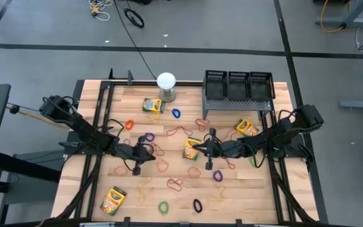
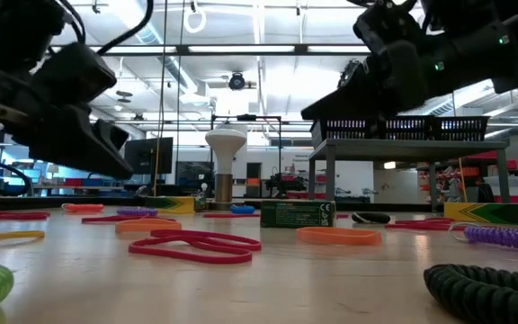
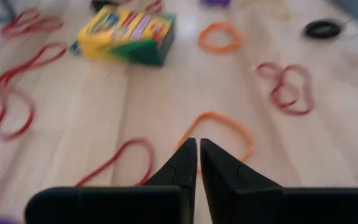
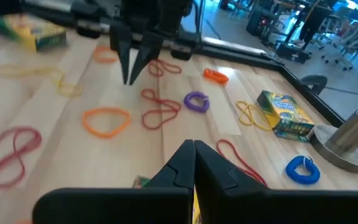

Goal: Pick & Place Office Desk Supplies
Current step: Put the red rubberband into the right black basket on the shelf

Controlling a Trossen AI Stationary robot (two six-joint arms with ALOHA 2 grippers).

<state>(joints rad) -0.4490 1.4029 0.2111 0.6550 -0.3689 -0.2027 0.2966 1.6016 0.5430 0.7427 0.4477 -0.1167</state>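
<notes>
Both pairs of jaws stand closed or nearly so, and neither holds anything. On the left gripper [image 3: 198, 155] a thin slit shows between the fingertips, which hang just above the wooden table [image 1: 244, 195] near an orange rubber-band loop [image 3: 225, 127]. On the right gripper [image 4: 194, 155] the fingertips meet with no gap; it is raised over the middle of the table.

Largest of the furnishings is the table itself, with the two dark arms reaching inward from either side. At its far edge a grey perforated riser [image 1: 238, 104] carries three black mesh bins [image 1: 238, 84] in a row. Just beside the riser, toward the left arm, a white globe on a short stand [image 1: 166, 86] sits upright.

Four yellow-and-green crayon boxes lie flat on the wood: one [image 1: 152, 104] beside the globe, one [image 1: 247, 128] near the riser on the right arm's side, one [image 1: 192, 149] at table centre close to the right gripper, and one [image 1: 113, 200] at the near edge on the left arm's side.

Smallest are the rubber-band loops, scattered across the table. Among them are a blue loop [image 1: 176, 114] near the globe, a red doubled loop [image 1: 180, 130], a purple loop [image 1: 218, 176], a green loop [image 1: 163, 206] and a black loop [image 1: 198, 205] at the near edge.
</notes>
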